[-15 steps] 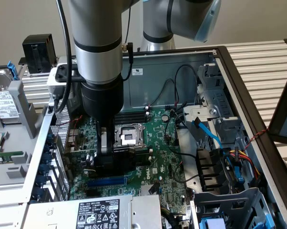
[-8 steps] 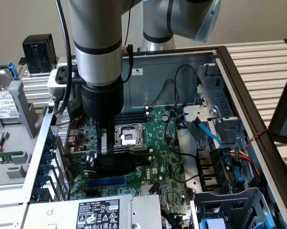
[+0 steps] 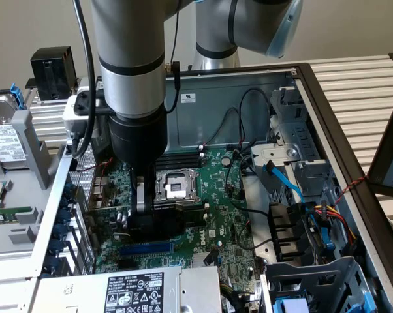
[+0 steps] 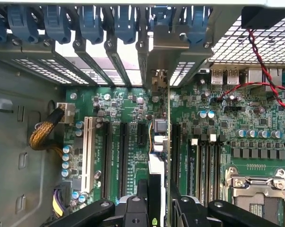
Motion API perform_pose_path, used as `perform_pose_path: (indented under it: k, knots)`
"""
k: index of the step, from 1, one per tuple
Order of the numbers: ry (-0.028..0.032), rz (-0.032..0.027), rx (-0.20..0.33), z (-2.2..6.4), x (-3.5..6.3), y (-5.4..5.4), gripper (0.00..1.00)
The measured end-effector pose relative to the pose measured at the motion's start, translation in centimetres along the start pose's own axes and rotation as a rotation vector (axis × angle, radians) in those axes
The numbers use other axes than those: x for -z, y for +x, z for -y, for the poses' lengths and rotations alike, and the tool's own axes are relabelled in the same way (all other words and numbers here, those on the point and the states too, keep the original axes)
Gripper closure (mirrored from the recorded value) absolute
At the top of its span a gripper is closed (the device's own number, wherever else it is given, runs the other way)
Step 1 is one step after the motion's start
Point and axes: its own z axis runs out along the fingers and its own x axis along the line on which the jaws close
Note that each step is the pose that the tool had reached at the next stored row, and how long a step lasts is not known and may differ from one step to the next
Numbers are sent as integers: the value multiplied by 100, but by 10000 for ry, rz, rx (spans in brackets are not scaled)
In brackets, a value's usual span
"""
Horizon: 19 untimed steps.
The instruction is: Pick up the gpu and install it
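Exterior camera, high and at middle distance, looks down into the open computer case (image 3: 249, 98). My wrist camera stares close past my fingers (image 4: 141, 196). Both share the motherboard (image 3: 216, 215) and CPU socket (image 3: 175, 186).

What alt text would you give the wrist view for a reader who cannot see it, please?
The gripper holds the gpu edge-on over the motherboard, its metal bracket toward the case's rear slot openings. Blue clips line that wall; the CPU socket lies to one side.
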Motion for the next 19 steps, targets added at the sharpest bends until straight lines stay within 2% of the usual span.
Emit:
perform_pose_path:
  k: [12, 19]
  knots:
    - [28, 6, -91, -16, -22, -17, 73]
    - [26, 8, -141, -12, -23, 20, 73]
